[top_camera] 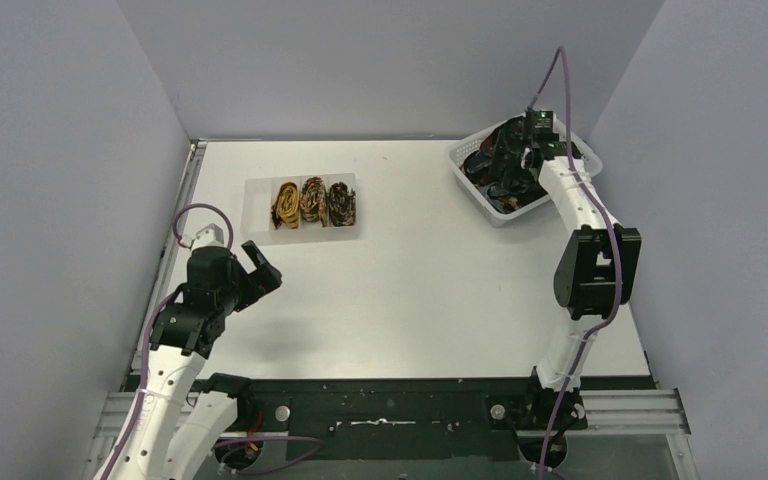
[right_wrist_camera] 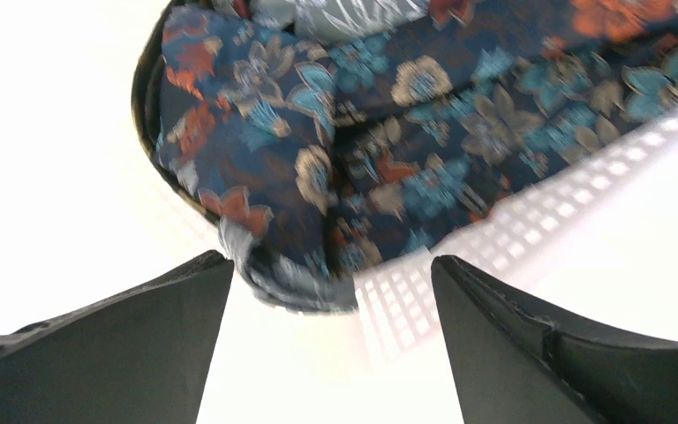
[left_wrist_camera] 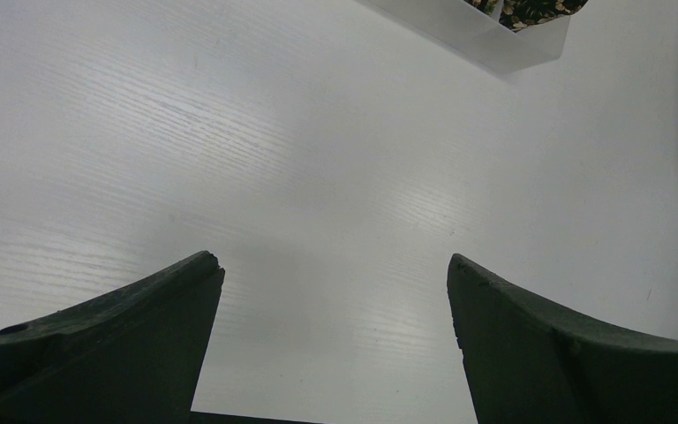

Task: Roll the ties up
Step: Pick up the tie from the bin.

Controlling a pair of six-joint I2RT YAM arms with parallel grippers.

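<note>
Hovering my right pincer (right_wrist_camera: 331,269), jaws wide, over the navy floral fabric tie (right_wrist_camera: 318,159) in the white plastic lattice basket (right_wrist_camera: 406,296): fetching step, I judge; next, lower and pinch a fold.

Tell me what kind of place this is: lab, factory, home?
Probably a lab robot-training cell: plain grey partition walls box in a white table, with patterned neckties piled in a white plastic lattice basket and three rolled ones in a clear plastic tray.

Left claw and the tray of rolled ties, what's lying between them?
Nothing: only bare white table between the left claw and the tray, seen in the top view.
</note>
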